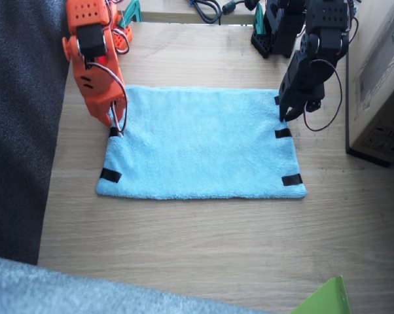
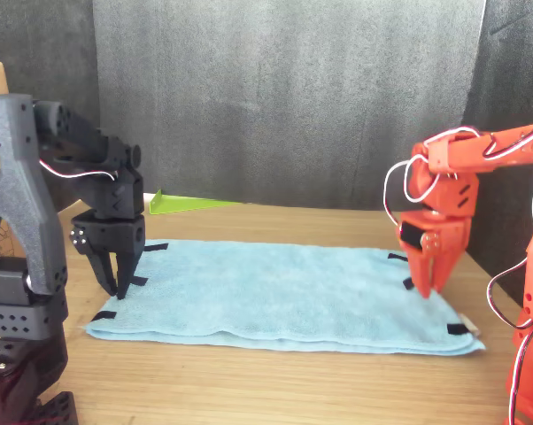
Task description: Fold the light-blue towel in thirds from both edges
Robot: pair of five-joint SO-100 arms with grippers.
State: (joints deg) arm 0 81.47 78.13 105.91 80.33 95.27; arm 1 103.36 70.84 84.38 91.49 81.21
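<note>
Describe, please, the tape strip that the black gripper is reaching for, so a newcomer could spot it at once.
On the wooden table lies the light-blue towel, with black strips along both short edges. On the edge beneath the black left gripper, take the middle tape strip, just below the fingertips; its neighbours sit nearer the towel's corners.

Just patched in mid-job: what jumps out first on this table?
A light-blue towel lies spread flat mid-table, black tape strips along both short edges. The orange right gripper is down at one taped edge, the black left gripper at the opposite one. No fold shows yet.
</note>
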